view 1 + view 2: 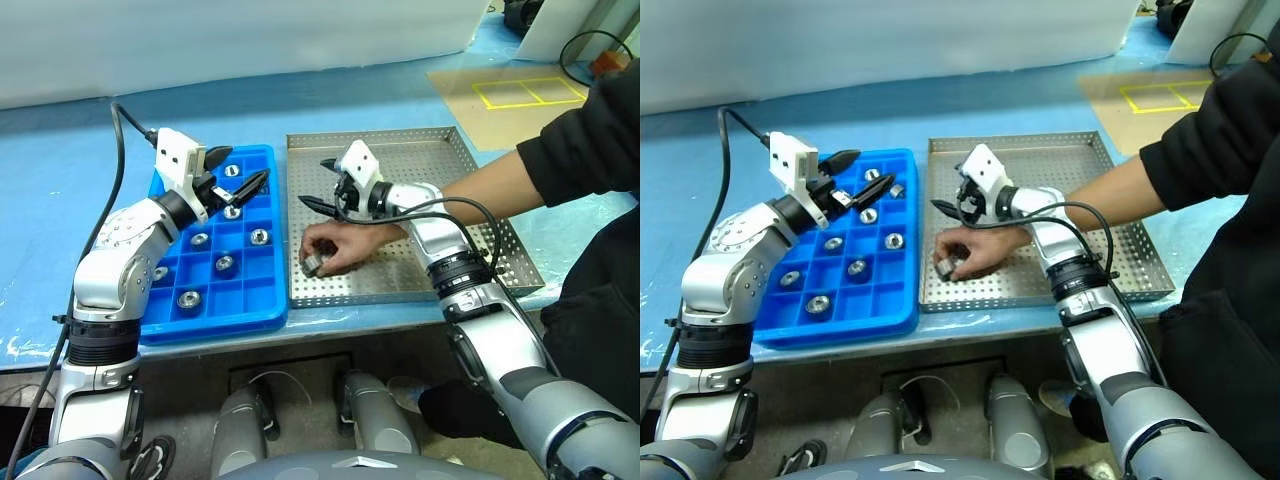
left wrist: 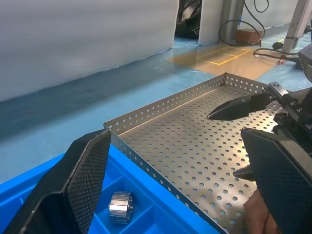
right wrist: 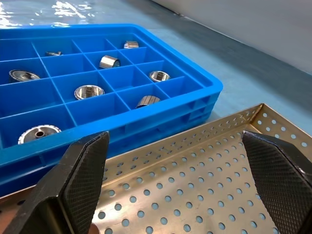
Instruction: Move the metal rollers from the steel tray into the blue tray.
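We see the right tool (image 1: 315, 185) hanging over the left part of the steel tray (image 1: 470, 180), its two black fingers spread wide apart and holding nothing. Just below it, a person's hand (image 1: 345, 245) rests on the tray floor with one metal roller (image 1: 313, 265) pinched in its fingertips, close to the tray's near left corner. The person's bare forearm runs across the tray from the right, and a black sleeve (image 1: 580, 140) covers the upper arm beyond the tray's right rim.

We see the left tool (image 1: 235, 172) poised above the far right part of the blue tray (image 1: 215, 318), its fingers likewise spread apart and empty. From its wrist view, one ribbed roller (image 2: 120, 207) lies on its side in a blue compartment between the fingers, close to the wall facing the steel tray.

The blue tray sits just left of the steel tray, their long sides touching or nearly so; we cannot tell which. Several rollers (image 1: 225, 264) already lie in separate compartments of the blue tray, some upright with the dark hollow facing up, others tipped over. Apart from the hand and its roller, the holed floor of the steel tray shows bare.

Both trays stand on a light blue tabletop (image 1: 60, 180). Farther back on the right, yellow tape (image 1: 530, 92) marks rectangles on a tan sheet.
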Tool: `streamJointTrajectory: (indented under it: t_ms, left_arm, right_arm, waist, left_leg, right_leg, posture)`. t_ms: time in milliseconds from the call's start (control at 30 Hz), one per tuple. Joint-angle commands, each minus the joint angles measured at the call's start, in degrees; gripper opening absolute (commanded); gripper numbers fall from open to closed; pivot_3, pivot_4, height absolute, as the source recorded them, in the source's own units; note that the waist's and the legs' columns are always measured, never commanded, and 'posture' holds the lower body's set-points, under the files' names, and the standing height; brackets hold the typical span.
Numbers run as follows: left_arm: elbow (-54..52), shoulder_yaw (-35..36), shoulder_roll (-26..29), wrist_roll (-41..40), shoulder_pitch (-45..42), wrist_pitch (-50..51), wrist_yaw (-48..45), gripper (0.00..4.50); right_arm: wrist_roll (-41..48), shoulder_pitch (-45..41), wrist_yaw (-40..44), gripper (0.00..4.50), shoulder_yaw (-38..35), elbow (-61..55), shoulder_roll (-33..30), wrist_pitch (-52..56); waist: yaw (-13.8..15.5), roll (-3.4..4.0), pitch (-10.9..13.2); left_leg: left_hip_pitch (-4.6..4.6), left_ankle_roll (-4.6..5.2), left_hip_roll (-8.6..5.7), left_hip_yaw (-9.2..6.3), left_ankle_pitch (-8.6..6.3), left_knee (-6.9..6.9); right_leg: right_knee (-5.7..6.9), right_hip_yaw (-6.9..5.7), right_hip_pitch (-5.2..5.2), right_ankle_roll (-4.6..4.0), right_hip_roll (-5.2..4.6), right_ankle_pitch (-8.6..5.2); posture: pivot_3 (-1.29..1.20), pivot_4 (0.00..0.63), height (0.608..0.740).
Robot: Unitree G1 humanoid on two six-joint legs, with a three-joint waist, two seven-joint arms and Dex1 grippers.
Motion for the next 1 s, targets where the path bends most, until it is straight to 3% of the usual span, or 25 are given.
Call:
streamJointTrajectory:
  t_ms: [33,433,733,1000]
  left_arm:
    - [-2.37,0.96,0.39,-0.59,-0.02,-0.37,0.35,4.5]
    - [-2.4,0.52,-0.1,-0.3,0.12,-0.61,1.08,4.5]
    - [-2.51,0.44,-0.12,-0.74,0.2,-0.46,0.89,4.5]
    - [-3.77,1.45,-0.9,-4.22,-0.61,1.37,0.38,4.5]
  right_arm:
    - [0.35,-0.3,0.33,4.48,-0.03,-2.67,-0.34,-0.28]
    - [-0.03,-0.66,0.44,4.48,0.16,-2.41,-0.75,-0.5]
    - [-0.01,2.62,12.17,4.48,2.47,-4.29,-8.25,0.39]
    - [-2.05,3.2,5.42,4.48,2.16,7.16,-3.68,-1.01]
  waist:
    - [0.04,0.0,0.0]
    - [0.07,0.0,0.0]
    - [0.51,0.0,0.0]
    - [-0.01,-0.01,0.0]
  left_leg:
    - [0.0,0.0,0.0,0.0,0.0,0.0]
    - [-0.01,0.0,0.0,0.0,0.0,0.0]
    - [-0.02,0.02,-0.01,0.0,-0.01,0.01]
    - [0.03,0.0,0.01,0.0,0.0,0.03]
  right_leg:
    - [0.0,0.0,0.0,0.0,0.0,0.0]
    - [0.0,0.0,0.0,0.0,0.0,0.0]
    - [-0.04,0.0,0.02,0.0,0.0,0.0]
    - [0.02,0.0,0.01,0.0,0.0,0.0]
  posture:
    - [-0.45,0.15,0.74]
    - [-0.45,0.15,0.74]
    - [-0.46,0.15,0.74]
    - [-0.47,0.15,0.74]
